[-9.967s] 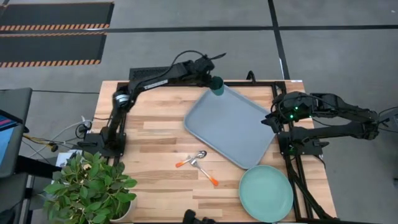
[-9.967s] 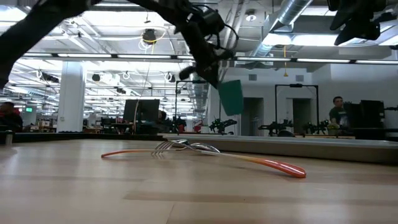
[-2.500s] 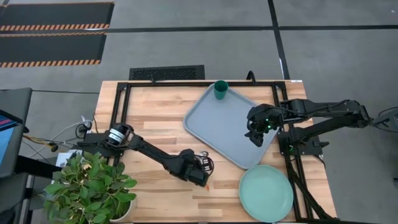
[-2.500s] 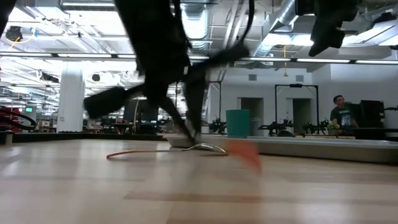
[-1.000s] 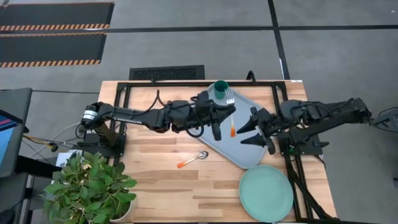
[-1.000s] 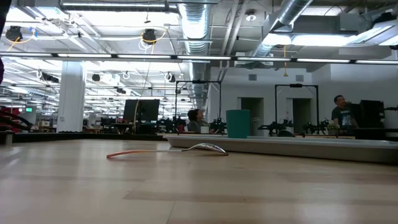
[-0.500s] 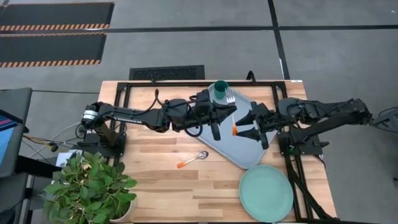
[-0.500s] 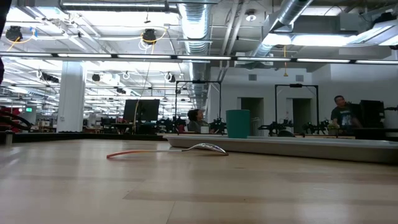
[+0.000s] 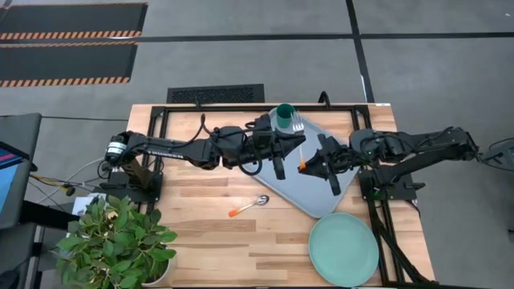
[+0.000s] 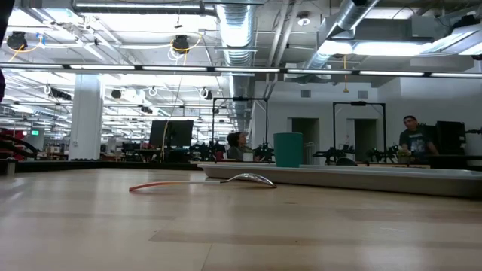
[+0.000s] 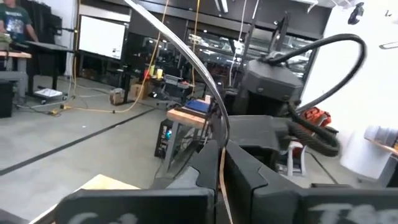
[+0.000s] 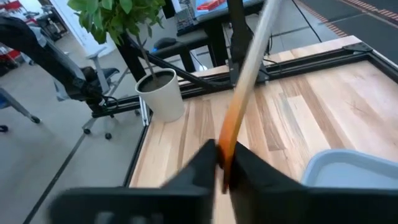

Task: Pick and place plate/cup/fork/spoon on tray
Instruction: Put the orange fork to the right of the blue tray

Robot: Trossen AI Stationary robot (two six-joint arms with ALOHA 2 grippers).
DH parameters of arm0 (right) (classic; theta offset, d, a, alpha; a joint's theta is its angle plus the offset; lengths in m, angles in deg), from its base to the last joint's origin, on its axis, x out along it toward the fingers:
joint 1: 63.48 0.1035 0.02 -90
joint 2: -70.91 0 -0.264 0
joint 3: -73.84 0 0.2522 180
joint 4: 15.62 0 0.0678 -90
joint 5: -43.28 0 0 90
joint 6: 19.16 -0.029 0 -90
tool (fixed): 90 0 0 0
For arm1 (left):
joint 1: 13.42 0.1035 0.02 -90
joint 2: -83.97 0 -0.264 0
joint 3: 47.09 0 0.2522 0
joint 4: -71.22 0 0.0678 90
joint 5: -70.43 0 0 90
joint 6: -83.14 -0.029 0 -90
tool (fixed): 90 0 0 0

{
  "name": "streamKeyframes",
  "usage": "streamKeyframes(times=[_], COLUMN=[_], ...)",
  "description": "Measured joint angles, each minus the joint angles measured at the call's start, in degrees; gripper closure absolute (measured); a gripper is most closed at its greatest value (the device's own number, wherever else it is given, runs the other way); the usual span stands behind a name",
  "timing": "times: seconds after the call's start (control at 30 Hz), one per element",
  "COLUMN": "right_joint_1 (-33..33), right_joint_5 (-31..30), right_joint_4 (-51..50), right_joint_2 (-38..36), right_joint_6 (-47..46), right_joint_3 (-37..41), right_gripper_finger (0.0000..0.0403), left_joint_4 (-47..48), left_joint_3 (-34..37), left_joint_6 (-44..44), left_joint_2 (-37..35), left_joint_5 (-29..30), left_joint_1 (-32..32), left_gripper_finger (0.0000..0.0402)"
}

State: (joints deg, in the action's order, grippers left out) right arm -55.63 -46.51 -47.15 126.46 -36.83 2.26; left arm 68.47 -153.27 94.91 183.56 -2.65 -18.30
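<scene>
Over the tray (image 9: pixel 321 181), the right gripper (image 9: pixel 304 166) has just narrowed from wide open onto the orange handle of the fork (image 9: pixel 299 144), while the left gripper (image 9: pixel 291 141) stays clamped on its metal shaft: a handover seems underway. The cup (image 9: pixel 283 116) stands in the tray's far corner; the spoon (image 9: pixel 248 205) and plate (image 9: pixel 344 250) wait on the table (image 9: pixel 201 241). The tray's middle looks open for setting down

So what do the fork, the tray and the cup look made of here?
Fork: silvery, shiny head, likely metal; orange handle, probably plastic, by its flat bright colour. Both grippers pinch it, left, right.
Tray: even matte blue-grey with rounded moulded corners, probably plastic.
Cup: uniform dark green, no glaze shine visible; plastic at a guess.
</scene>
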Motion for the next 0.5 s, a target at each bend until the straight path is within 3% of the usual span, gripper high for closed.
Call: streamKeyframes(times=[0.07, 0.3, 0.5], right_joint_1=[0.0, 0.0, -0.2], right_joint_5=[0.1, 0.0, -3.0], right_joint_4=[-0.1, -0.4, -1.6], right_joint_2=[0.0, 0.0, -0.7], right_joint_6=[0.1, -2.0, -3.0], right_joint_3=[0.0, 0.0, -2.1], right_gripper_finger=[0.0386, 0.0395, 0.0398], left_joint_4=[0.2, 2.7, 7.5], left_joint_3=[0.0, -0.1, 0.0], left_joint_6=[0.0, 3.3, 7.2], left_joint_2=[0.0, -0.1, 0.0], left_joint_5=[0.1, 1.8, 0.9], left_joint_1=[0.0, 0.0, -0.1], left_gripper_finger=[0.0402, 0.0394, 0.0313])
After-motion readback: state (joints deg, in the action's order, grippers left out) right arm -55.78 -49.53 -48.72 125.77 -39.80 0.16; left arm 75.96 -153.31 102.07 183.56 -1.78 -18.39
